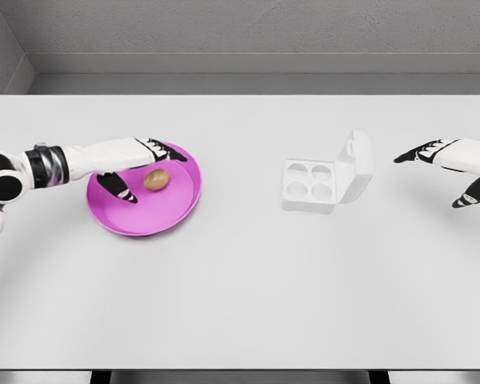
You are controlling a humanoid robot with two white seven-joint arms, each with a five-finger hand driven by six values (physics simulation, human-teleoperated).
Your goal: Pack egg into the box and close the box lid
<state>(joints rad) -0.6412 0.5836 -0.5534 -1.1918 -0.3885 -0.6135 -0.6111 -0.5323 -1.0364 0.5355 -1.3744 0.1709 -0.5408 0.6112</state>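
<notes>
Egg [155,180] on pink plate [144,220], open box [310,186] apart

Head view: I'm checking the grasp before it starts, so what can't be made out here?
- Left hand: whether its fingers touch the egg or hover above the pink plate.
- Egg box: the lid's hinge, hidden behind the raised lid.
- Right hand: its arm, cut off by the picture's right edge.

A wide white desk [240,304] fills most of the room in front of me. Left of its middle sits a shallow round magenta plate [156,220], rim slightly raised. Behind the desk runs a grey wall [264,28], with a paler strip along its foot.
</notes>
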